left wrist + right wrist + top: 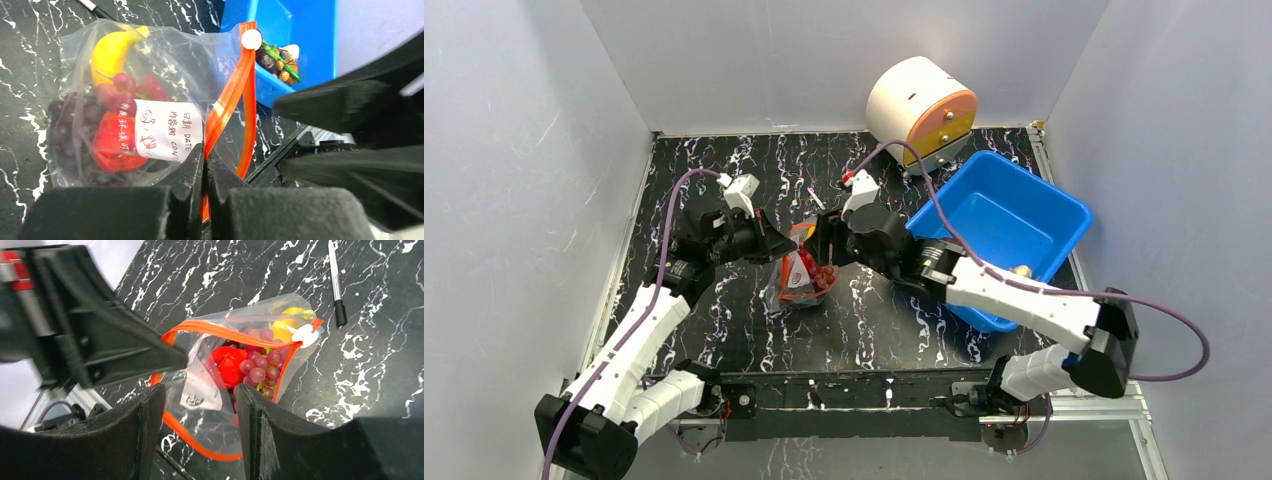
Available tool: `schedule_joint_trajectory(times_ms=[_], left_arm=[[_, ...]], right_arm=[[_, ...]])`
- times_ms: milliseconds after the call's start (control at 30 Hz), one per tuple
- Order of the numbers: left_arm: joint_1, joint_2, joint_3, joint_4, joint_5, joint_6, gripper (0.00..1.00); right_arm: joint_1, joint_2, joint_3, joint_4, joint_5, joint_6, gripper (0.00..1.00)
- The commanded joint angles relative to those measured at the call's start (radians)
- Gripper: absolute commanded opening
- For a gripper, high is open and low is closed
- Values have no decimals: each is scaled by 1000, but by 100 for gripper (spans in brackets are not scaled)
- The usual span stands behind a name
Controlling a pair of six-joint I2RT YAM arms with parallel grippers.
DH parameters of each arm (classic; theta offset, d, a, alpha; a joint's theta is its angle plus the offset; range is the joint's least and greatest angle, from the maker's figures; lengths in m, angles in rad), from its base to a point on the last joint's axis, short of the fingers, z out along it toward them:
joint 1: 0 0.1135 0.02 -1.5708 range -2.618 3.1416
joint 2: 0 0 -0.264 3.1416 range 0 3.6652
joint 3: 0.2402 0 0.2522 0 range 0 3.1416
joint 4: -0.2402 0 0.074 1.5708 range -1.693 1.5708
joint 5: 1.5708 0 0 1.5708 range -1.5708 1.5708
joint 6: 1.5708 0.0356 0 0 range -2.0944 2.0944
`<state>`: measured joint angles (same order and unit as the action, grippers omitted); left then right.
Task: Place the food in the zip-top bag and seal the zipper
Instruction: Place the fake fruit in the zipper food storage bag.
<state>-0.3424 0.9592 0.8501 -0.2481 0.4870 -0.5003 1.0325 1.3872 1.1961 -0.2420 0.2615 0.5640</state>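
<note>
Our left gripper (pixel 205 162) clamps the zipper (pixel 249 100) at lower centre, while our right gripper (pixel 200 397) hangs empty with its jaws apart. We should hold it open and fetch more food from the blue bin.

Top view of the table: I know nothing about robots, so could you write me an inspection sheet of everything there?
Surface: black, white-veined table; nothing spilled seen.
Job's things: zip-top bag holds a banana, grapes and a red fruit; its zipper gapes open; blue bin with toy food inside.
Clutter: pen; white-and-orange drum.
Grippers: left fingers shut on the zipper; right fingers open by the bag's mouth, holding nothing.
Cables: purple cable on each arm, away from the bag.
Surroundings: pale grey walls on three sides.
</note>
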Motion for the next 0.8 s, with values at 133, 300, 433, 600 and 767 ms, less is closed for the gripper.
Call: schedule_joint_trajectory(times_ms=[133,300,433,600,767], left_arm=[[-1,-34,2,-14,15,140,0],[-2,-75,-63,57,27,192,0],[-2,-91,-128,123,54,204,0],[-2,-112,-174,171,65,211,0],[-3,-112,-162,132,42,256,0]], right_arm=[[-24,-195,64,-219,61,-151,51],[-95,-228,79,-316,125,-185,52],[-185,-204,98,-405,157,-185,51],[-329,-181,72,-503,188,-152,49],[-438,-203,-7,-501,169,-97,51]])
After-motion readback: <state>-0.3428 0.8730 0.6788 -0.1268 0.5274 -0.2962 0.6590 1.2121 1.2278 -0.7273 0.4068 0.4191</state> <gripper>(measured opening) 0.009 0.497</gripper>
